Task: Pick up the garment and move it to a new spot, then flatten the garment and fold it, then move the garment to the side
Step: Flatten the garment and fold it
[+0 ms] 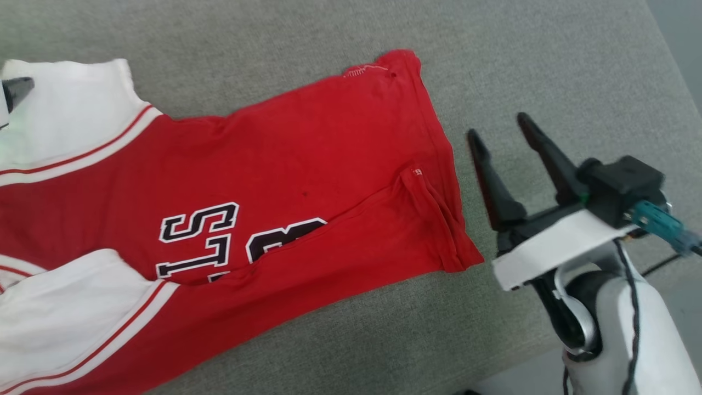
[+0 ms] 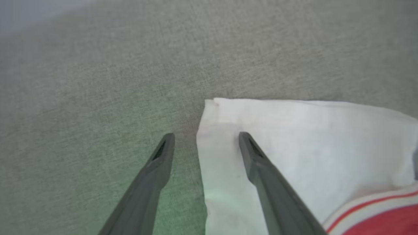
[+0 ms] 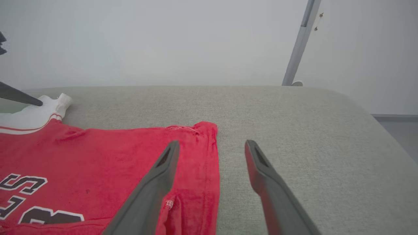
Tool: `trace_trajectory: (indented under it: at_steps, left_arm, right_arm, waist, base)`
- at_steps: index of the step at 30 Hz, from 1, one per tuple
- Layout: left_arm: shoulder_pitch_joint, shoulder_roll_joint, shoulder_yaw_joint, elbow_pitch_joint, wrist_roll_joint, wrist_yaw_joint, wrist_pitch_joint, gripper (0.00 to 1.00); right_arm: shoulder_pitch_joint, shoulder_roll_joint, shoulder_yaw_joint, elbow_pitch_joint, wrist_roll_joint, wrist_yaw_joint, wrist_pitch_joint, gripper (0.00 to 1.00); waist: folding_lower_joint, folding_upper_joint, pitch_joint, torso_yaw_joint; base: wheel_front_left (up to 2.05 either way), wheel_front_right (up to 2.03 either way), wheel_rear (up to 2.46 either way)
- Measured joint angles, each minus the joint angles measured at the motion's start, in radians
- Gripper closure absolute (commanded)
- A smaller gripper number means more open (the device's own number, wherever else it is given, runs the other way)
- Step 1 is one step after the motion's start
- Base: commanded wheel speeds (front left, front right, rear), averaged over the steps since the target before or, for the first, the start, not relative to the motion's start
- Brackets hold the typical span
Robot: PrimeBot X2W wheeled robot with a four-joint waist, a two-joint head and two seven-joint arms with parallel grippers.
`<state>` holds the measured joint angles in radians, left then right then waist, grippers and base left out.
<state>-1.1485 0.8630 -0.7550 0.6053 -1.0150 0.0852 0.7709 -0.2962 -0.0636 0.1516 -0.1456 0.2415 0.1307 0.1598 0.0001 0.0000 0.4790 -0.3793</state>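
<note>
Lying spread on the grey cushion [image 1: 548, 66], the garment [image 1: 329, 153] takes up the left and middle of the head view, with its hem toward the robot's right and its white sleeves [image 1: 66, 109] toward the left. One long side is folded over the body, and the fold covers the lower part of the black lettering [image 1: 200, 238] on the red cloth. A small ridge of cloth stands up near the hem's near corner. Striped trim [image 1: 93, 151] parts the red from each sleeve.

The right gripper [image 1: 497, 125] hangs just beside the hem, apart from it, over bare cushion. Its jaws are spread and nothing is between them. In the right wrist view one of its fingers [image 3: 155, 182] shows across the red hem edge and the other across the cushion.

The left gripper [image 2: 206, 135] is at the far sleeve [image 2: 310, 137], jaws likewise spread wide and empty. In the left wrist view one finger lies over the white sleeve end near its corner and the other over the cushion beside it, so the sleeve's edge runs between them. Whether the tips touch the cloth I cannot tell.

Behind the cushion, the right wrist view shows a pale wall [image 3: 163, 39] and a slanted grey pole [image 3: 298, 49].
</note>
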Motion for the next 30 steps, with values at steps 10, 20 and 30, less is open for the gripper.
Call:
trace_trajectory:
  at_steps: [10,20,30]
  left_arm:
    - [-0.094,-0.068,-0.012,0.149,-0.004,-0.033,0.058,1.0]
    - [-0.185,-0.181,-0.049,0.177,0.029,-0.08,0.051,1.0]
    - [-0.227,-0.258,-0.061,0.223,0.034,-0.117,0.012,1.0]
  right_arm:
    - [-0.163,-0.041,0.067,0.125,0.064,0.0,0.118,0.0]
    - [-0.461,-0.146,0.133,0.368,0.131,0.0,0.293,0.0]
    - [-0.671,-0.211,0.227,0.62,0.251,0.0,0.564,0.0]
  waist:
    - [-0.0001,0.0,0.06,0.007]
    - [-0.0001,0.0,0.096,0.096]
    - [0.0,0.0001,0.117,0.168]
  base:
    - [0.0,0.0,0.0]
    - [0.0,0.0,0.0]
    - [0.0,0.0,0.0]
